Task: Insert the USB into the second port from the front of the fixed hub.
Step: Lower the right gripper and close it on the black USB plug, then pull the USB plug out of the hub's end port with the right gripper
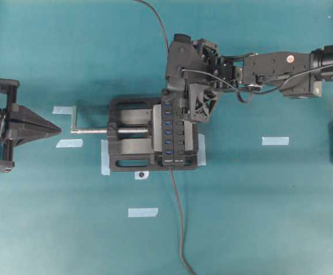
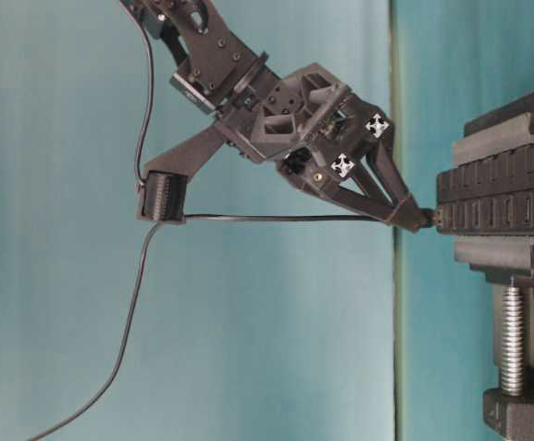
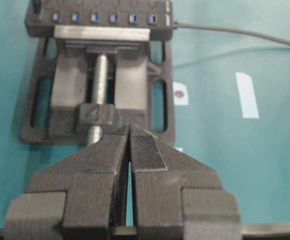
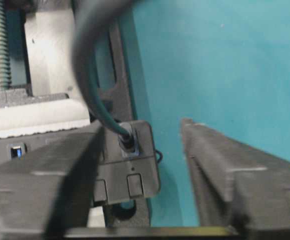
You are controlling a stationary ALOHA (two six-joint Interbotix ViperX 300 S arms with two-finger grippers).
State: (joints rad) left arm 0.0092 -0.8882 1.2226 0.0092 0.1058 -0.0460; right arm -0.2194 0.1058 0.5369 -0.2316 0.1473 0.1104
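Observation:
The fixed hub (image 1: pixel 167 134) is a long black strip with blue-lined slots, clamped in a vise; it also shows in the left wrist view (image 3: pixel 100 17). The USB (image 4: pixel 127 139) stands plugged into the slot at the hub's (image 4: pixel 135 170) far end, its dark cable (image 4: pixel 87 60) curving upward. My right gripper (image 4: pixel 142 125) straddles that end, open, with a wide gap on the plug's right side. From table level, its fingertips (image 2: pixel 412 217) reach the plug (image 2: pixel 429 218) at the hub face (image 2: pixel 496 197). My left gripper (image 3: pixel 130 130) is shut and empty at the table's left (image 1: pixel 54 129).
A black vise (image 1: pixel 129 134) with a silver screw (image 1: pixel 91 130) holds the hub. The hub's own cable (image 1: pixel 177 217) runs toward the near table edge. Pale tape strips (image 1: pixel 275 140) (image 1: pixel 143 212) lie on the teal surface. The USB cable (image 1: pixel 155 23) trails off the far edge.

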